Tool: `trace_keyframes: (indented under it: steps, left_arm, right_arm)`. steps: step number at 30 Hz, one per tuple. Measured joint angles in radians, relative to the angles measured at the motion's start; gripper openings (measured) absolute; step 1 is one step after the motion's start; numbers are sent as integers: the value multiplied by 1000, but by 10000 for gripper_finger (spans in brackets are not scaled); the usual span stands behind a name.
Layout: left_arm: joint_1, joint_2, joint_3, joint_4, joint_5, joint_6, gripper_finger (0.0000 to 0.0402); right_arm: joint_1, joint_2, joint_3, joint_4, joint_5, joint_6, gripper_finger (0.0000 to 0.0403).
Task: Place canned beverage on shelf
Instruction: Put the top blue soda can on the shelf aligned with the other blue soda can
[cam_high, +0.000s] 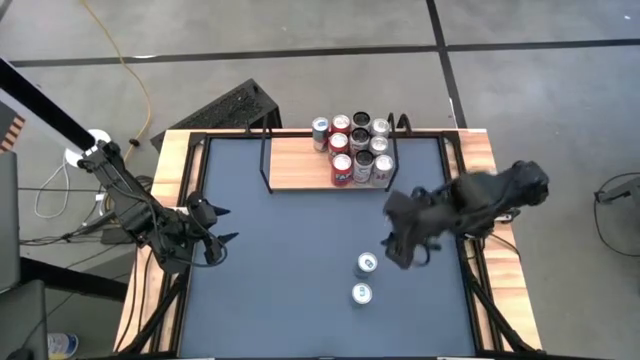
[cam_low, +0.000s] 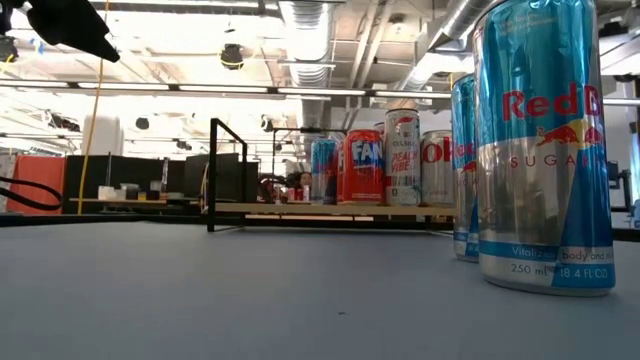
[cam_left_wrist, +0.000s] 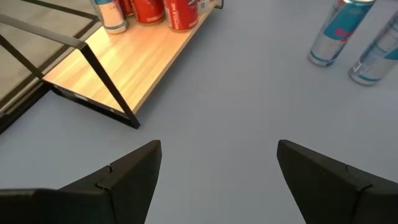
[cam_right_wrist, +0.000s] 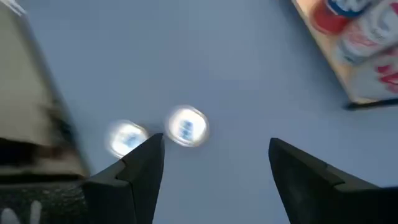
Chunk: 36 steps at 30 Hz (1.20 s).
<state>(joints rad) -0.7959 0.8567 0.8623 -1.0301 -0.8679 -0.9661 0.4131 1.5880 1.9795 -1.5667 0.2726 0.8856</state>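
Right end effector open, empty, above 2 cans, shelf beyond

My left arm is a chain of dark, almost black links with blocky joints, and thin dark cables trail beside it near a white round fitting at its upper link. My right arm is the same matte black, bulkier and rounded at the wrist housing. Each of my grippers ends in two flat, dark, wedge-shaped fingers with angled inner faces and faint seams along their edges.
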Motion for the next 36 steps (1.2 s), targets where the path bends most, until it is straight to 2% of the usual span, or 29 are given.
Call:
trace_keyframes:
  steps: [9, 19, 25, 28, 36]
  left_arm:
    - [0, 0, 0, 1, 7, -16, 311]
    - [0, 0, 0, 1, 17, 9, 311]
    - [0, 0, 0, 1, 20, 11, 311]
    - [0, 0, 0, 1, 25, 14, 311]
    - [0, 0, 0, 0, 29, 55, 311]
  right_arm:
    - [62, 185, -24, 55, -41, 34, 271]
    - [8, 364, -25, 53, -118, 64, 271]
    - [-27, 369, -24, 49, -166, 88, 271]
    - [-48, 369, -24, 46, -220, 151, 271]
    - [-84, 369, -24, -7, -271, 285, 271]
